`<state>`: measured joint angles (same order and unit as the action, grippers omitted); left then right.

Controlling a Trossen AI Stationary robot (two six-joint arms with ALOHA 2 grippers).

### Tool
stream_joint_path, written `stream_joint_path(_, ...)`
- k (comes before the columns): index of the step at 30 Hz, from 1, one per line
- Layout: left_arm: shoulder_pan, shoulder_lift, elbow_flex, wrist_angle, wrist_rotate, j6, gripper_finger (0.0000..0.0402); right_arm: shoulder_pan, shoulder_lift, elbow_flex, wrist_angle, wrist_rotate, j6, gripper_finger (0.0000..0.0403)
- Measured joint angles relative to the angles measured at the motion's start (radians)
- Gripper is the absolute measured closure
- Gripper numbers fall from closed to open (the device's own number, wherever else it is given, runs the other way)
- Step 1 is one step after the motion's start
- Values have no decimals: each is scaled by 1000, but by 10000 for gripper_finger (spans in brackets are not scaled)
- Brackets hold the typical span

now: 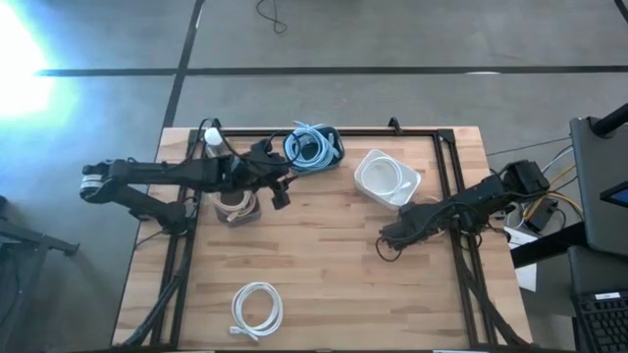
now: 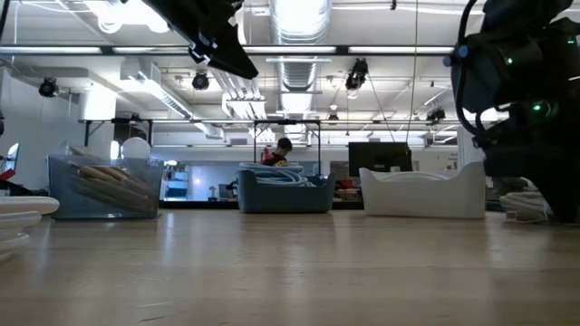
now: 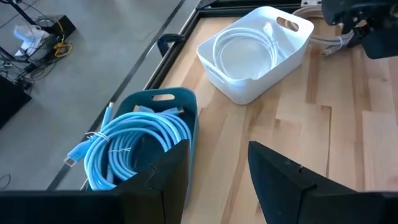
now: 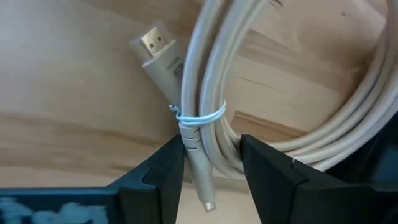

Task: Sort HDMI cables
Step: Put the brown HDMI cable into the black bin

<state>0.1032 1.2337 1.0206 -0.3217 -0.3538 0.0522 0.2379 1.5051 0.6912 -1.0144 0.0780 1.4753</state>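
Note:
A beige HDMI cable lies coiled on the wooden table, a pale twist tie around its strands. My right gripper points steeply down at it and is closing on the bundle. My left gripper hangs open above the table beside the teal bin, nothing between its fingers. Light blue cables lie in that bin. One white cable lies in the white bin. A white coil rests flat near the table's near edge. My right gripper is closing on the beige cable's bundled strands just below the twist tie, one finger against the connector's boot and the other against the outer strands. The fingers come from above, pointing down. The coil lies on the table, its loop spread out to one side.
A clear bin with beige cables stands under the left arm, left of the teal bin. The white bin stands just beyond my right gripper. Bare wood lies across the table's middle and near right. A black frame runs around the table's edges.

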Motion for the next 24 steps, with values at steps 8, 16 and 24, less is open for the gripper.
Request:
stream_joint_path(8, 0, 0, 0, -1, 32, -32, 234, 0, 0, -11, 20, 66, -193, 252)
stream_joint_path(16, 0, -1, 0, -2, 51, -65, 234, 0, 0, -9, 38, 58, -322, 267)
stream_joint_path(24, 0, -1, -8, -11, 56, -115, 234, 0, -17, 55, 79, -69, -357, 351)
